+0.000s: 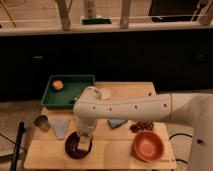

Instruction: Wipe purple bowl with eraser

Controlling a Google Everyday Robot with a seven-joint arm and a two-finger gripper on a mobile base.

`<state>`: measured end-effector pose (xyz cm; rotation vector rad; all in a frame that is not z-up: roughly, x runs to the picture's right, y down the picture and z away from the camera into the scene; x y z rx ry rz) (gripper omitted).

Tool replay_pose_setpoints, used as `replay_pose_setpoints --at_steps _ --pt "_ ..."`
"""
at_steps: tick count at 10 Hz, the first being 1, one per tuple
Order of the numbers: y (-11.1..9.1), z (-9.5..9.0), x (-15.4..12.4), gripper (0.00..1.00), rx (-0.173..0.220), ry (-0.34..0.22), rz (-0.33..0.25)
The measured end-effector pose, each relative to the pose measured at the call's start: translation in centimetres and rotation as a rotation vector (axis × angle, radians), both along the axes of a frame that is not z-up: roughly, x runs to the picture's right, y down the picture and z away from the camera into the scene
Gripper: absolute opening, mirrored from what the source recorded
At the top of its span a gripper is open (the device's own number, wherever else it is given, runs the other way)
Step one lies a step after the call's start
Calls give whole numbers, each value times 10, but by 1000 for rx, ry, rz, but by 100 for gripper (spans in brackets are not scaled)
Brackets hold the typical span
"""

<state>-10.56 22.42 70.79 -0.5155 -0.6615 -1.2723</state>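
**A:** Where's the claw?

**B:** The gripper (84, 141) hangs down off the white arm (130, 107), right over the purple bowl (76, 148) at the near left of the wooden table (107, 154). The eraser (83, 145) sits at its tips, tan top showing, inside the bowl's right half. The claw is shut; whether it holds the eraser, I cannot tell.

**A:** What's close by?

**B:** To the claw's right, well apart at the same near depth, an orange bowl (147, 145). Just beyond that, a small heap of something dark reddish-brown (142, 126), too blurred to name. To the claw's left and a bit farther, a blue-grey pad (59, 127), then a small metal cup (42, 122) at the table's left edge.

**A:** And farther back?

**B:** Behind the arm another blue-grey scrap (117, 123) shows below it. Beyond the claw, a green tray (76, 81) with a small orange thing (58, 85) in its far left corner.
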Motion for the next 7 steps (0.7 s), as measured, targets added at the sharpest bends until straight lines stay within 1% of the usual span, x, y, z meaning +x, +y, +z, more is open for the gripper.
replay_pose_setpoints --at_steps 2,3,5,7 --pt "-5 3 -11 0 3 -2 -43" --pt "-7 2 -22 0 7 -13 -66" --pt "-5 -2 -43 0 11 -39 -134" --pt "1 -10 -62 0 17 -72 -184"
